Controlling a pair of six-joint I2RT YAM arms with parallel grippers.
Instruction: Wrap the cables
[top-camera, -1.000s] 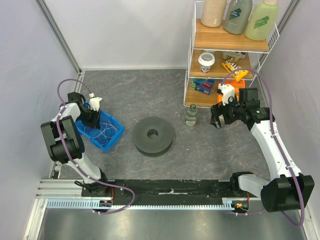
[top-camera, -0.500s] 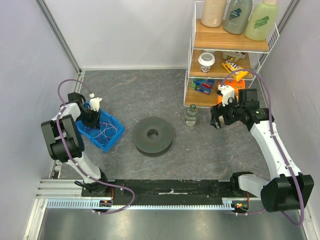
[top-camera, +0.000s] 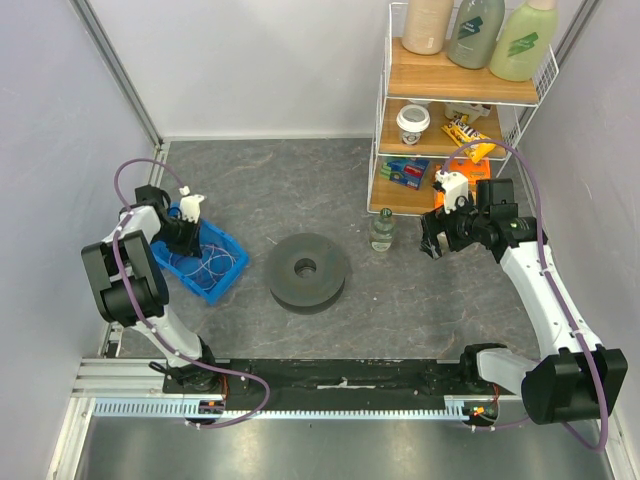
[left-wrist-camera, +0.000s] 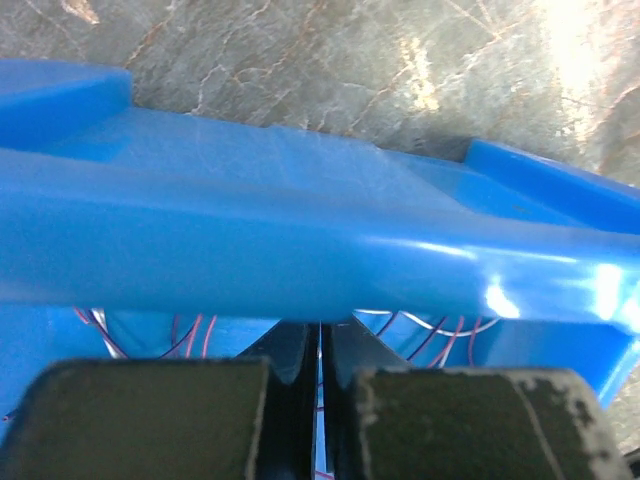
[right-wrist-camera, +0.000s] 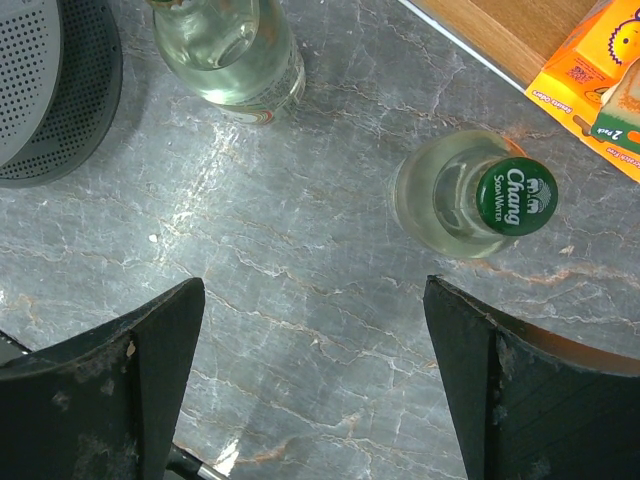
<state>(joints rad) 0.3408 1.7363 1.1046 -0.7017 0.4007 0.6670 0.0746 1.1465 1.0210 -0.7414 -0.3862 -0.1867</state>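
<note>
– At the left edge of the overhead view, how is your left arm folded?

– It climbs from its base at the bottom of the frame and bends at the elbow close to the left wall. Then the wrist turns toward the right, so my left pincer dips into the upper end of the blue bin.

– And its fingers?

– Pressed nearly together. My wrist camera shows only a hairline slit between them, just below the bin's rim, which crosses the whole frame. Whether a wire is caught in that slit I cannot tell.

– Where are the cables?

– The cables lie in loose loops on the bin floor. In the wrist view, pink and pale strands show under the rim on either side of my fingers.

– Your right arm?

– It starts at the lower right of the overhead frame and runs up a long white link. The wrist points left, toward the middle. My right pincer hangs face down over the grey marbled tabletop, jaws spread wide, gripping nothing.

– What lies under it?

– A green-capped bottle stands upright, right of centre in that wrist view, just ahead of my right finger. A second bottle stands at the top edge, and the dark perforated spool fills the upper-left corner. The shelf rack stands in the upper right of the overhead frame, just beyond my wrist.
</note>
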